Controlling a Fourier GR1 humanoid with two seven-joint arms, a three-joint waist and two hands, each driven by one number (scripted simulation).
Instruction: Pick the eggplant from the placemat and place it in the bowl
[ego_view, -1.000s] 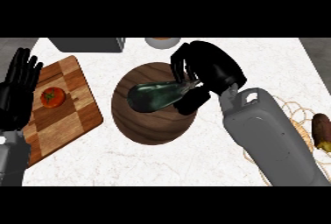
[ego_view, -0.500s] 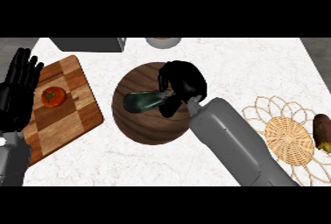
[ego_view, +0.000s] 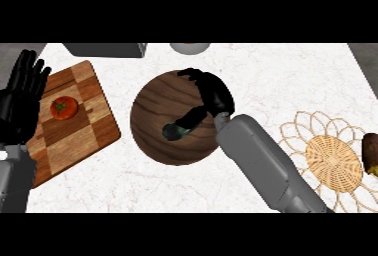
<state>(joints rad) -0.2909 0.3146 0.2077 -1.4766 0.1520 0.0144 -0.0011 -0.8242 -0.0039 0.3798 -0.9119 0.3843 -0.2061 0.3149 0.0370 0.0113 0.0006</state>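
The wooden bowl (ego_view: 159, 145) stands mid-counter. Inside it, only the dark green end of the eggplant (ego_view: 176, 132) shows, low near the bowl's middle. My right hand (ego_view: 212, 96) hangs over the bowl's right half, its fingers opened out toward the back rim, off the eggplant, and its thumb hiding much of it. The woven placemat (ego_view: 332, 157) lies at the right with nothing on its middle. At the left edge my left hand (ego_view: 22, 102) rests open, fingers up, beside the cutting board.
A checkered wooden cutting board (ego_view: 74, 130) with a red tomato (ego_view: 63, 107) lies at the left. A grey object (ego_view: 103, 49) and a small cup (ego_view: 190, 47) stand at the back edge. A dark item (ego_view: 371, 152) sits at the placemat's right edge.
My right hand has opened over the bowl and let go of the eggplant, which now shows far less. The forearm swung left, uncovering the placemat. The left hand stayed put.
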